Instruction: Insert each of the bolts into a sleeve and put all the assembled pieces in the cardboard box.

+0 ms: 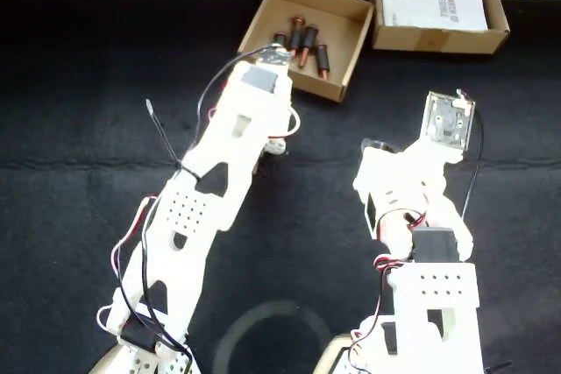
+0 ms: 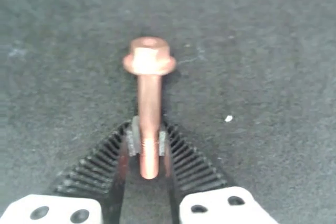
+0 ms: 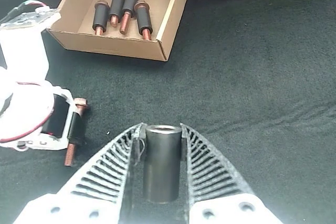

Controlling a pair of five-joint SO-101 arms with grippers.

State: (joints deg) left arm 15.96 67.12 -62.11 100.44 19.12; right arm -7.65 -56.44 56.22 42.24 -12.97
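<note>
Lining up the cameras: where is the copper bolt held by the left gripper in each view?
Left wrist view: bolt mid-frame, shank clamped in the left gripper.
Right wrist view: bolt in that gripper, nearer the camera than the cardboard box.
High view: hidden under the left arm, just short of the box.
Shared landmark: the cardboard box holding four assembled pieces.

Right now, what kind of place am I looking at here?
Likely a robotics lab bench: the left gripper holds a bolt, the right gripper a sleeve, near a cardboard box of assembled pieces.
</note>
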